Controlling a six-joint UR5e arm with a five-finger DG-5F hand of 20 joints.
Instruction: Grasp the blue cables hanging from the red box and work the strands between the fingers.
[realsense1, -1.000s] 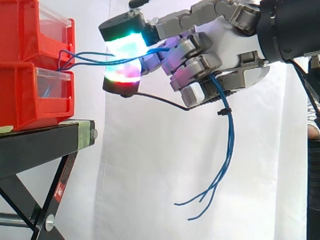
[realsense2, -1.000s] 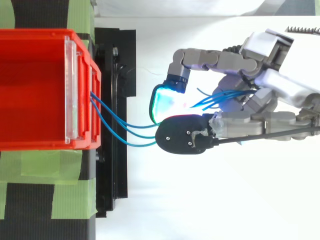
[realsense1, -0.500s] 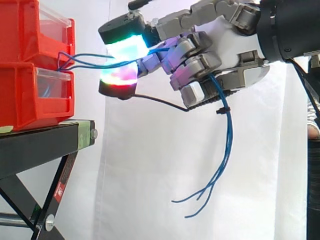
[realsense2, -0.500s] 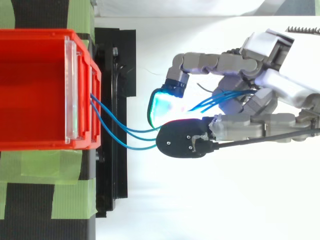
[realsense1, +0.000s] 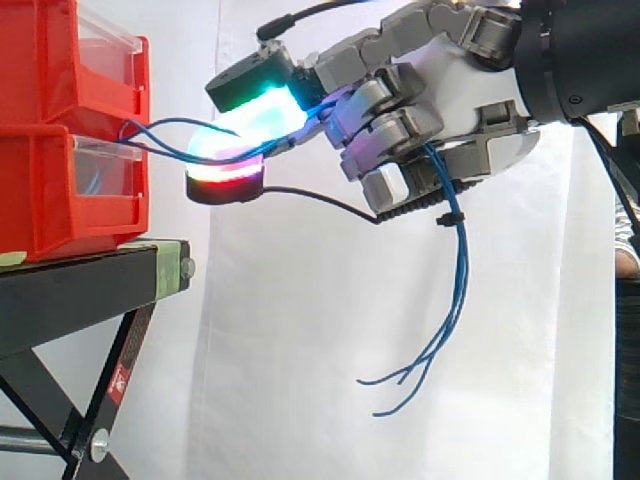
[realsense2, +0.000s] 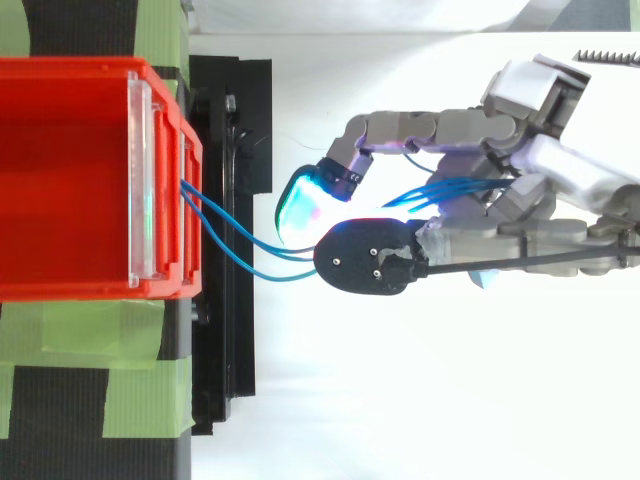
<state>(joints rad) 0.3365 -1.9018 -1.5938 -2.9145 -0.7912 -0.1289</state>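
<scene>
Hand (realsense1: 460, 95) comes in from right, level with bin fronts, apart from them. Fingers clenched on cables (realsense1: 456, 280): blue strands pinched between glowing pads (realsense1: 262, 108), upper pad green-cyan, lower pad red, then threaded through curled fingers. From pads, strands cross open gap leftward to front of stacked red bins (realsense1: 50, 160), entering at seam between upper and lower bin. Loose ends dangle below palm, tips curling left. Bins sit on black stand (realsense1: 85, 290). White curtain (realsense1: 300, 350) behind.

Blue cables (realsense1: 455, 280), red bins (realsense1: 70, 130), black stand (realsense1: 90, 290), white curtain (realsense1: 300, 380).
</scene>
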